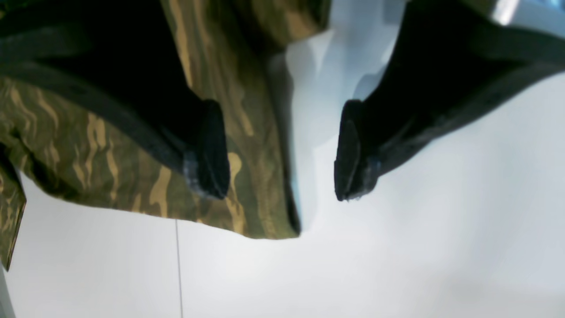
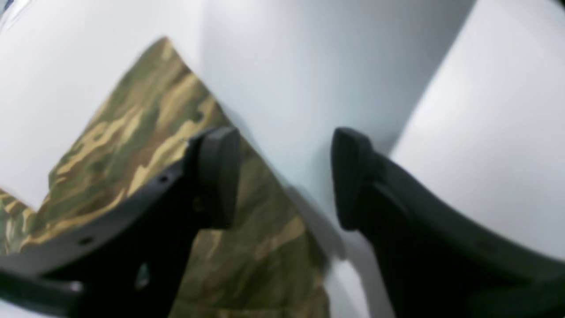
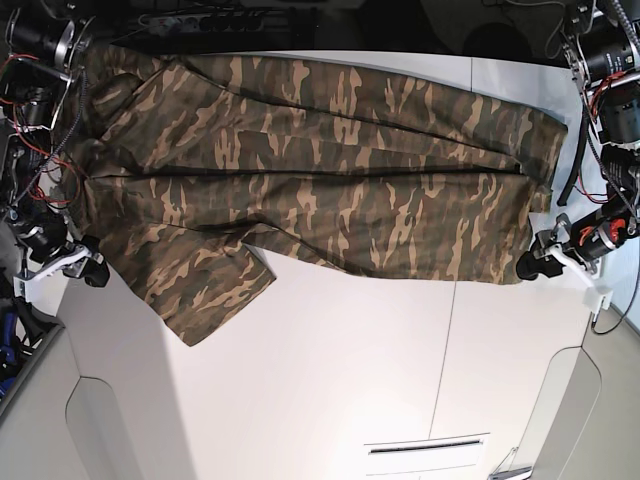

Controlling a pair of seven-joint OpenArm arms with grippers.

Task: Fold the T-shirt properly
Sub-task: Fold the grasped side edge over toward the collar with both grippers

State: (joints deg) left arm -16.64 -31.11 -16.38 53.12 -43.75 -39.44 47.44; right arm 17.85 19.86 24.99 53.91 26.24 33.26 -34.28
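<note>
The camouflage T-shirt [image 3: 330,170] lies spread lengthwise across the far half of the white table [image 3: 350,380], one sleeve [image 3: 205,290] pointing toward the near side. My left gripper [image 3: 530,265] is at the shirt's right-hand corner. In the left wrist view that gripper [image 1: 282,150] is open, one finger over the shirt's hem corner [image 1: 110,150] and the other over bare table, holding nothing. My right gripper [image 3: 92,272] is beside the sleeve at the left. It [image 2: 284,176] is open too, with the cloth [image 2: 145,110] under one finger.
Arm mounts with red and black cables [image 3: 30,110] crowd the left edge, and more hardware [image 3: 610,90] the right edge. A thin seam [image 3: 447,340] runs across the tabletop. A slot [image 3: 425,447] sits at the near edge.
</note>
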